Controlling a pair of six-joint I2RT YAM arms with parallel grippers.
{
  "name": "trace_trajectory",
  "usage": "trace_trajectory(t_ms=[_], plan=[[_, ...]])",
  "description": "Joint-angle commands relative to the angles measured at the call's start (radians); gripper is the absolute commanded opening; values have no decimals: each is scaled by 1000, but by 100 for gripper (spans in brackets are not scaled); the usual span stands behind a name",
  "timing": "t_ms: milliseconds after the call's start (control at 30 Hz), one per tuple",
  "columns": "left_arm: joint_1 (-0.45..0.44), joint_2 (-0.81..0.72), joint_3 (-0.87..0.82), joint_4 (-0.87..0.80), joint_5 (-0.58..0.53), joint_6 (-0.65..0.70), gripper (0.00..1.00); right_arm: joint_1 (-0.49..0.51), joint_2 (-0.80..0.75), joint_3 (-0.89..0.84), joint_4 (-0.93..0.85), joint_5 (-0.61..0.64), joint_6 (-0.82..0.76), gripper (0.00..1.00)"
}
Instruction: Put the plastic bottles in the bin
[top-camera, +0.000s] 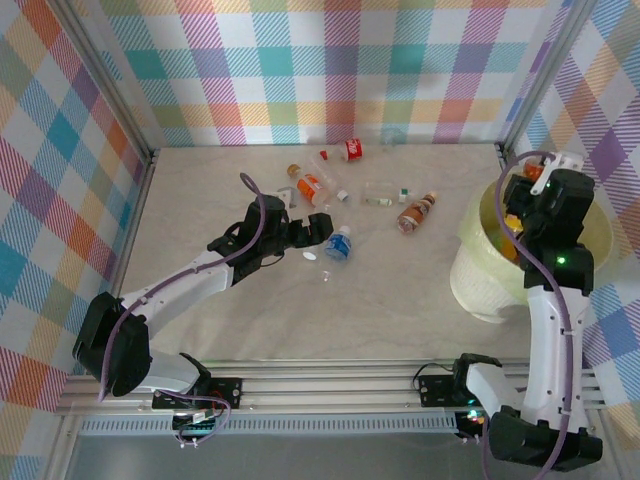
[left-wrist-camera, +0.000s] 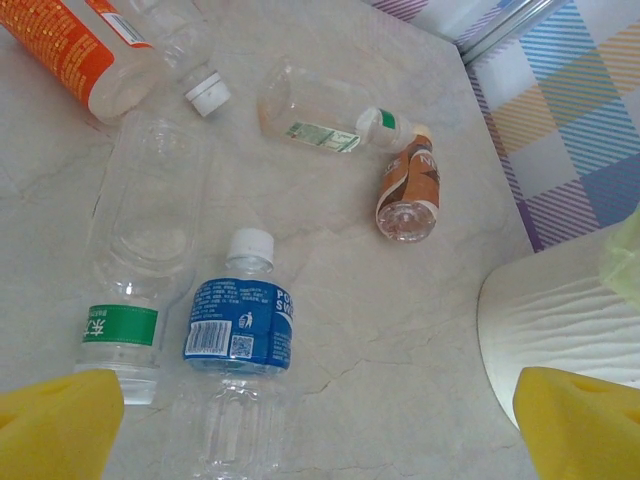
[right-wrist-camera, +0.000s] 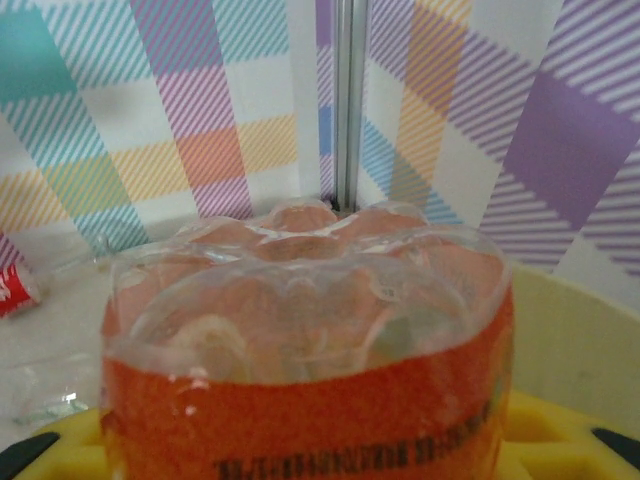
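Pastel plaid walls (top-camera: 330, 70) enclose a pale marbled tabletop (top-camera: 400, 300) strewn with bottles (top-camera: 338, 245).

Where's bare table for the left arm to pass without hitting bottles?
Bare: table between left wall and orange bottle; near strip between blue-label bottle and rail. Crowded: far centre, orange bottle to brown bottle.

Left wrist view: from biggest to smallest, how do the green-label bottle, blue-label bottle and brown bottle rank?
1-2. green-label bottle and blue-label bottle: alike; the blue one is cut off by the picture's edge, so unranked.
3. brown bottle: smallest-looking, though farther from the camera.
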Motion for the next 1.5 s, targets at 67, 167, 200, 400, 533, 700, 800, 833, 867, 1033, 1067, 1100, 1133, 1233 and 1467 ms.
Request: trace_trajectory(t_ms=[67,167,200,400,533,700,800,833,867,1033,1067,1100,1133,1233,1467], plan=[[-10,6,11,8,-21,2,100,-6,-53,-140,100,-48,13,51],[-10,8,11,6,-26,3,100,-6,-78,-226,167,-92,18,52],[-10,8,9,5,-28,2,100,-6,-83,-244,181,-100,22,52],[-10,13,4,9,-44,-7,100,-5,-117,-329,228,-112,57,64],[-10,20,5,13,-52,-12,100,-6,-118,-307,210,-138,83,76],[-9,32,5,16,-66,-17,100,-6,-107,-222,126,-154,111,87],[-10,36,5,20,-67,-22,100,-5,-111,-199,114,-193,122,92],[-10,36,4,17,-69,-23,100,-6,-112,-192,109,-193,131,94],[-10,36,3,17,-71,-24,100,-6,-112,-185,104,-193,140,96],[-10,33,0,-4,-92,-23,100,-6,-105,-157,88,-202,161,100],[-10,33,0,-9,-96,-23,100,-5,-103,-154,83,-209,165,100],[-10,31,0,-13,-101,-25,100,-6,-100,-147,77,-221,168,100],[-10,33,0,-18,-105,-26,100,-6,-95,-140,69,-236,169,100],[-10,45,7,-36,-114,-30,100,-6,-87,-117,57,-314,169,100],[-11,129,52,-103,-107,-30,100,4,-78,-84,62,-538,179,100]])
